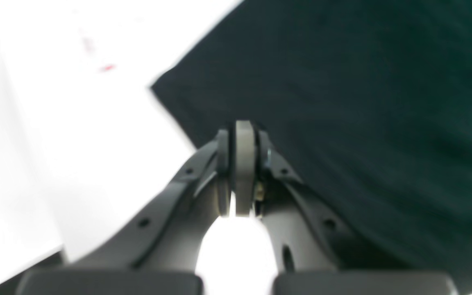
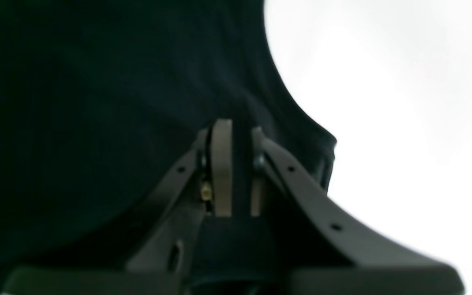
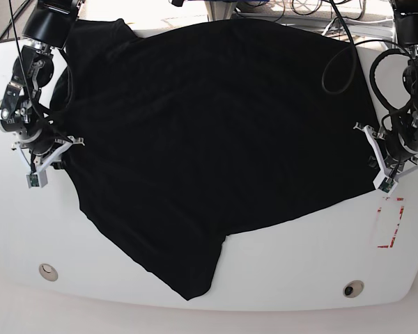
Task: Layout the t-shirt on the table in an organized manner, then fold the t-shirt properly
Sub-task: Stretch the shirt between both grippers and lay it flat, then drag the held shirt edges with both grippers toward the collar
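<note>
Shirt [image 3: 209,139]: black, spread over most of the table's far and middle part; its lower edge runs at a slant, with one flap hanging down toward the near edge; the cloth lies mostly flat with shallow wrinkles.
Table [image 3: 299,264]: glossy white; bare along the near side and at both ends; a red dashed mark [image 3: 391,223] sits near the right end in the base view; two small round holes [image 3: 48,271] lie near the front edge — one at each side.
Left gripper [image 1: 244,135]: jaws pressed together, pads meeting with no gap; its tip sits at the shirt's edge, just by a corner of the cloth; whether any cloth is pinched I cannot tell — the wrist view is blurred.
Right gripper [image 2: 236,135]: jaws nearly together with dark cloth between the pads; clamped on the shirt's edge at the other side; white table shows beside it.
Arms: one at each side of the shirt, well apart.
</note>
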`<action>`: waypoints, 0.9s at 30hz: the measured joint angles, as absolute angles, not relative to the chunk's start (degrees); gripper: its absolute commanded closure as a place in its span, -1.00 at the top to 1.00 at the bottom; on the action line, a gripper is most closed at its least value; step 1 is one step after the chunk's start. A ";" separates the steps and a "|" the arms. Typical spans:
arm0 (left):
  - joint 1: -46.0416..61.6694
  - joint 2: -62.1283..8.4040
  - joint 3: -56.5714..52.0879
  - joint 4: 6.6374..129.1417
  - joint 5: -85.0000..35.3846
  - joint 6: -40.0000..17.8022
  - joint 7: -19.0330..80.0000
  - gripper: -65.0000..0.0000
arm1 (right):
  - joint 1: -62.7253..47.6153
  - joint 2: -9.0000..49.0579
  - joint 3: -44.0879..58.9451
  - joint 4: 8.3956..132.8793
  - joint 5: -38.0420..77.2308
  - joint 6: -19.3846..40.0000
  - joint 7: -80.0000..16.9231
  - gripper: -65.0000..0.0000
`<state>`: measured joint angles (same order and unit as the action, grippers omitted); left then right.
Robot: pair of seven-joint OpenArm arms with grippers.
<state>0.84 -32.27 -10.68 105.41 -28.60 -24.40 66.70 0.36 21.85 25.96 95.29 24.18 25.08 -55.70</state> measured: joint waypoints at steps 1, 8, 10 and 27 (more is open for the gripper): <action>1.96 -31.40 -11.42 106.89 -28.99 -24.45 67.57 -1.00 | 1.52 21.52 25.02 95.04 23.73 24.95 -56.23 -0.80; 10.07 -26.87 -13.13 107.96 -27.46 -24.05 69.21 -1.00 | 7.11 18.61 17.10 91.46 22.81 24.49 -56.01 -0.80; 12.91 -25.19 -13.06 107.85 -27.73 -24.08 69.41 -1.00 | 8.23 17.41 15.49 89.71 22.61 24.86 -55.96 -0.80; 20.82 -17.63 -12.93 106.52 -27.88 -24.08 69.04 -1.00 | 12.36 13.87 12.05 66.98 18.41 25.63 -40.47 -0.80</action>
<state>20.82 -17.63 -12.93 106.52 -27.88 -24.08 69.04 12.36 13.87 12.05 66.98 18.41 25.63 -40.47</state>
